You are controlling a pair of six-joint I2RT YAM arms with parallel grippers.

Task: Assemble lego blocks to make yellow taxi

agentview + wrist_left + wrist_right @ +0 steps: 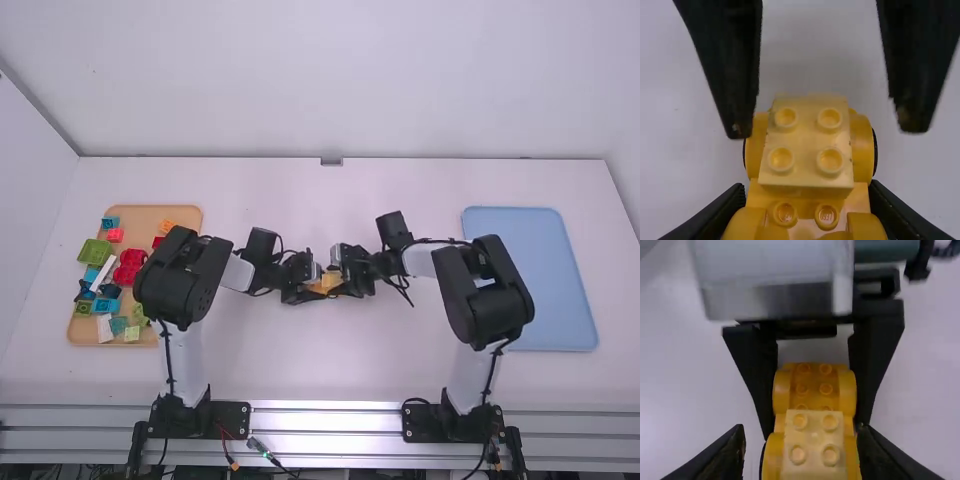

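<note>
Fingers of the left gripper (312,281) are pinching the yellow car (863,150) by its sides, while a pale yellow block (807,135) is sitting on top, between wheels. Fingers of the right gripper (342,276) are standing spread beyond the car's sides, flanking it without touching. Well left of both pairs of fingers, an orange tray (180,212) is holding loose blocks (131,257); well right, a blue tray (530,270) is lying on the surface (330,370).
</note>
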